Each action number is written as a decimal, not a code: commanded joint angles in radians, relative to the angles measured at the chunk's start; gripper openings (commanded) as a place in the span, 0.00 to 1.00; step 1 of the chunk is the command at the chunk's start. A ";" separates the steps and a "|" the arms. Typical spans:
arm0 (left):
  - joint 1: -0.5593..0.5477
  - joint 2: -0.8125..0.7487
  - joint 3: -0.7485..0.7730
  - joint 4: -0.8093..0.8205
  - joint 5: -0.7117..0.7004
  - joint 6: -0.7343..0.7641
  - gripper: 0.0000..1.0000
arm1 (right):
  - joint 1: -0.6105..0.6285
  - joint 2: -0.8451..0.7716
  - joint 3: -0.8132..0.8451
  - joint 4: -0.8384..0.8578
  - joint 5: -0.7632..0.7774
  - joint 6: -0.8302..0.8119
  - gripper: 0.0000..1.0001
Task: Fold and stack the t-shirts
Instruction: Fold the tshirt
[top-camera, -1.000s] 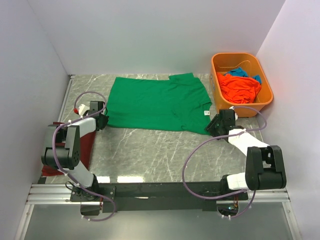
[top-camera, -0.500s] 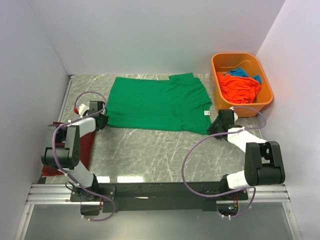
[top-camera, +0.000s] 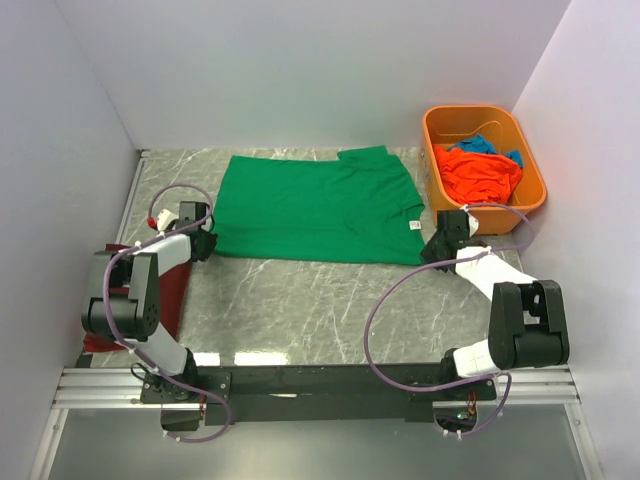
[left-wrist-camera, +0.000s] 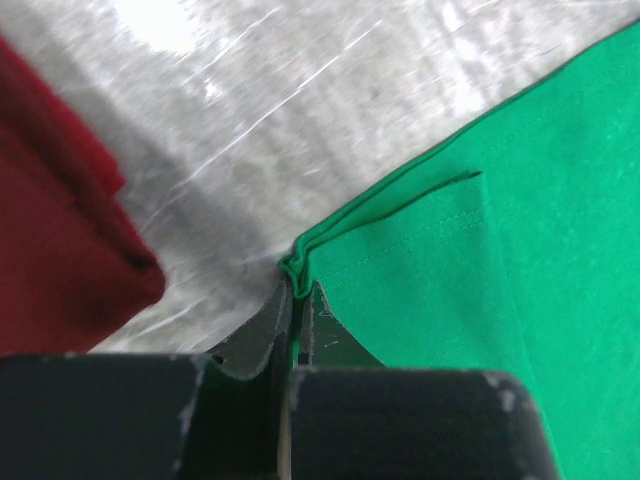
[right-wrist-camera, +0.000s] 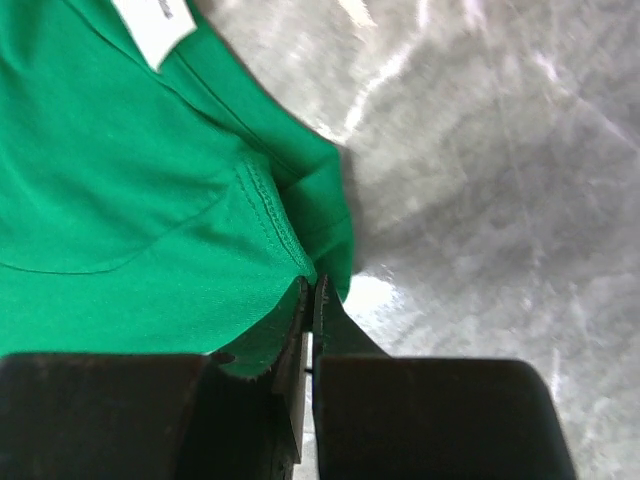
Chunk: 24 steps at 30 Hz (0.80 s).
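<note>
- Saw the green shirt (top-camera: 315, 205) spread flat on the far half of the bench (top-camera: 300, 300), just beside the tub (top-camera: 470, 110).
- Found the left hand (left-wrist-camera: 298, 300) pressed together on the near left corner of the green shirt, with a small fold of hem pinched at the very tips.
- Found the right hand (right-wrist-camera: 310, 292) pressed together too, biting the hem at the near right corner, close to a seam; only a thin edge of cloth in the bite, as far as could be told.
- Noted a maroon shirt (top-camera: 175, 295), seemingly folded, at the left edge of the bench, partly under the left arm.
- Noted also an orange shirt (top-camera: 480, 175) and a blue shirt (top-camera: 485, 143) waiting in the tub.
- Judged the step as the start of a fold: both near corners gripped, no lift yet.
- Feared a slip on the right side: with so shallow a bite, could lose the hem at the first pull and end with a skewed fold.
- Feared also an uneven lift of the two hands, dragging the shirt crooked or bunching its middle.
- Might hold only one layer at the left corner, given the doubled hem there; would then open the cloth rather than fold it.
- Should mind the tub so near the right hand; could knock it with a wide swing.
</note>
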 joint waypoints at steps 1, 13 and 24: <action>0.003 -0.049 0.008 -0.104 -0.029 -0.011 0.01 | -0.006 -0.023 0.029 -0.069 0.082 -0.032 0.01; 0.003 -0.192 -0.073 -0.207 -0.026 -0.018 0.01 | -0.018 -0.135 -0.035 -0.163 0.010 -0.011 0.04; 0.003 -0.321 -0.136 -0.308 -0.012 -0.038 0.01 | -0.029 -0.325 -0.100 -0.304 -0.067 0.057 0.02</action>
